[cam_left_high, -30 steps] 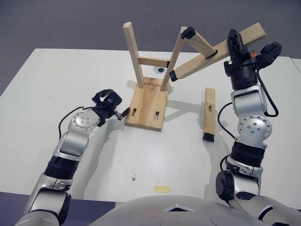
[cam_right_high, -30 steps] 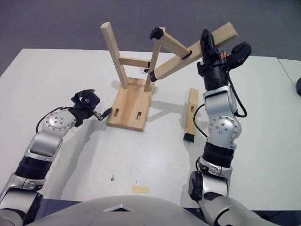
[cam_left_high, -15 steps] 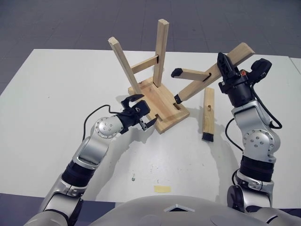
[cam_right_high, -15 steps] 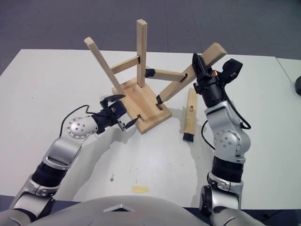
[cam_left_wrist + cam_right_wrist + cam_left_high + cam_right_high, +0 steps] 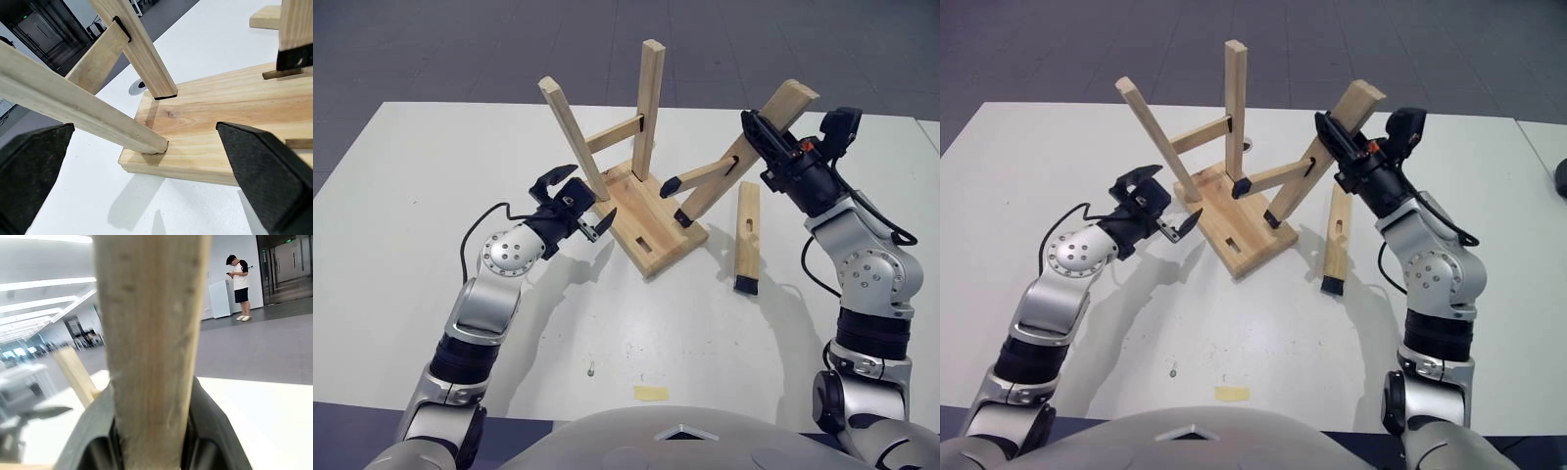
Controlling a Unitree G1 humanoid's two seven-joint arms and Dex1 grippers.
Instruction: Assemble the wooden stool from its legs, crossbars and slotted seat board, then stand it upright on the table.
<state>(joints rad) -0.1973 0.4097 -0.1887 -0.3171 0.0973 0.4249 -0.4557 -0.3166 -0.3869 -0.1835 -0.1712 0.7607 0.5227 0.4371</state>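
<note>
Left pincer (image 5: 579,199) drew back | wrist view: right pincer (image 5: 149,445) clamps leg (image 5: 151,333)

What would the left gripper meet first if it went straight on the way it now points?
Probably the leaning leg, above the seat board; the open left gripper faces it, though depth is unclear.

One seat board (image 5: 651,223), two crossbars (image 5: 615,134), four legs (image 5: 647,108): two standing in the board, one raised leg (image 5: 720,181) at 2 o'clock, one loose leg (image 5: 747,235) at 3 o'clock; one scrap of tape (image 5: 652,393)
</note>
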